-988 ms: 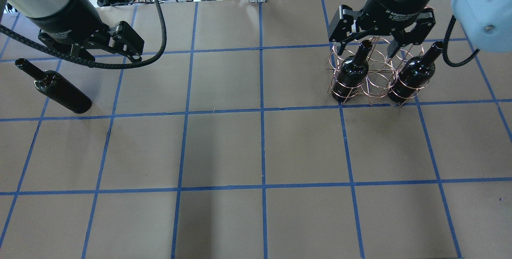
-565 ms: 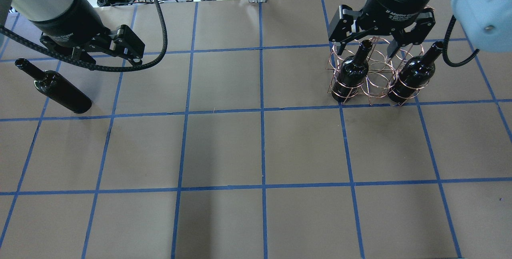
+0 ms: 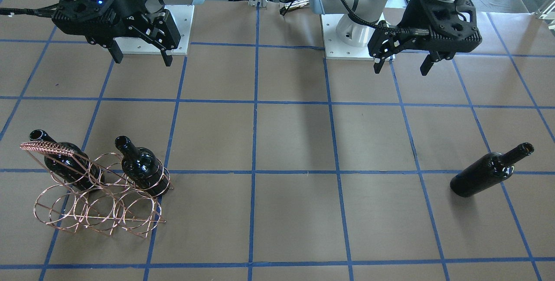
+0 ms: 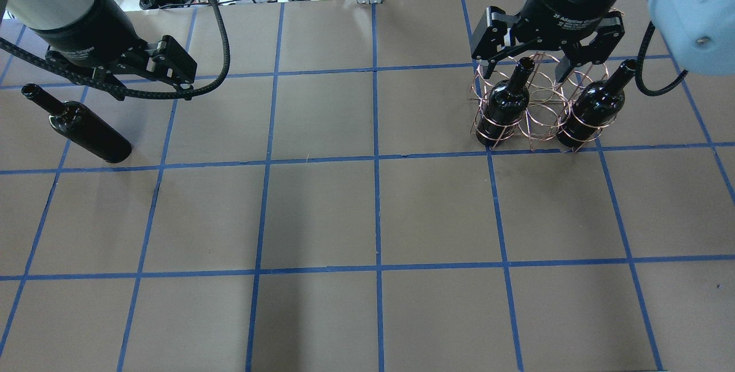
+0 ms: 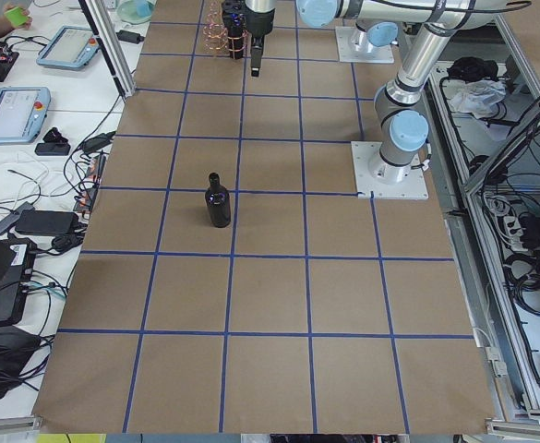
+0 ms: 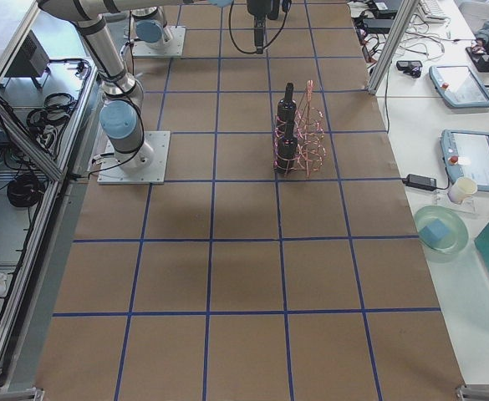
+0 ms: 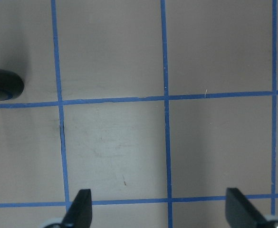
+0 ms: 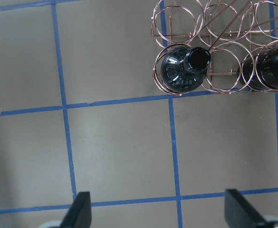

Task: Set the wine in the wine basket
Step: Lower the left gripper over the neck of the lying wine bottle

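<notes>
L gripper (image 3: 401, 71): jaws spread wide, nothing held, up off the table (image 3: 295, 142). Wine (image 3: 488, 172) stands upright on the table, below the L gripper, farther out from the base and toward its outer side, well apart. L wrist cam shows only the bottle's butt end, ahead and left of the fingertips (image 7: 81, 202). R gripper (image 3: 143, 62): also wide open and empty, raised. Wine basket (image 3: 43, 146) stands ahead of and below it, no contact. Two more bottles upright in the basket row nearest the R gripper: one (image 8: 184, 69) in the end ring, the other (image 8: 272, 69) in the opposite end ring, one ring between them.
</notes>
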You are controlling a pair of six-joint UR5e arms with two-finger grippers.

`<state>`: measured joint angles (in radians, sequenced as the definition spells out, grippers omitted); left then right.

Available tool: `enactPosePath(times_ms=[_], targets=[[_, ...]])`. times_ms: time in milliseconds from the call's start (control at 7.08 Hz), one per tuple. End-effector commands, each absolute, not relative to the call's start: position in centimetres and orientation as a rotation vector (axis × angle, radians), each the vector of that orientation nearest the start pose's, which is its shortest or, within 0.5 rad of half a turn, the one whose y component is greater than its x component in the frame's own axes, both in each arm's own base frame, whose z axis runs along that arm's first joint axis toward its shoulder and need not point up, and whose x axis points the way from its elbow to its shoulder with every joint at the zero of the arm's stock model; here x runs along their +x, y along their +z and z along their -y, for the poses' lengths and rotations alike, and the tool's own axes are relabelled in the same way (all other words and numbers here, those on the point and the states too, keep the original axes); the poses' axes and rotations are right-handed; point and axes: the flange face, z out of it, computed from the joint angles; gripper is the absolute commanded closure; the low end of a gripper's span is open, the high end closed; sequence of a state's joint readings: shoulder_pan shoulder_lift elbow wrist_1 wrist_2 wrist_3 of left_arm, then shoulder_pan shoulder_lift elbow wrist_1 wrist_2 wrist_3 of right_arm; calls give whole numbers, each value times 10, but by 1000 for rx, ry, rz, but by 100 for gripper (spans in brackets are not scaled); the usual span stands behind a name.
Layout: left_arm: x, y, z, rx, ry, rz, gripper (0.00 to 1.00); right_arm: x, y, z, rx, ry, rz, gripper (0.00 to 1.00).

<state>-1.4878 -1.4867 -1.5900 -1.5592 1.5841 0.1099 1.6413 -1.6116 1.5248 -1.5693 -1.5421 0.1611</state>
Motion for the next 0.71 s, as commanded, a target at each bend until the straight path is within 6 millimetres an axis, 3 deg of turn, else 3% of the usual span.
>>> enactPosePath(times_ms=[0, 282, 565], targets=[[-75, 516, 473, -15, -69, -3120, 0, 170, 531, 470, 138, -127, -3097, 0], [-46, 515, 480, -105, -74, -3123, 0, 169, 531, 470, 141, -128, -3099, 0], [-40, 517, 479, -130, -79, -3122, 0, 168, 534, 468, 141, -135, -3101, 0]])
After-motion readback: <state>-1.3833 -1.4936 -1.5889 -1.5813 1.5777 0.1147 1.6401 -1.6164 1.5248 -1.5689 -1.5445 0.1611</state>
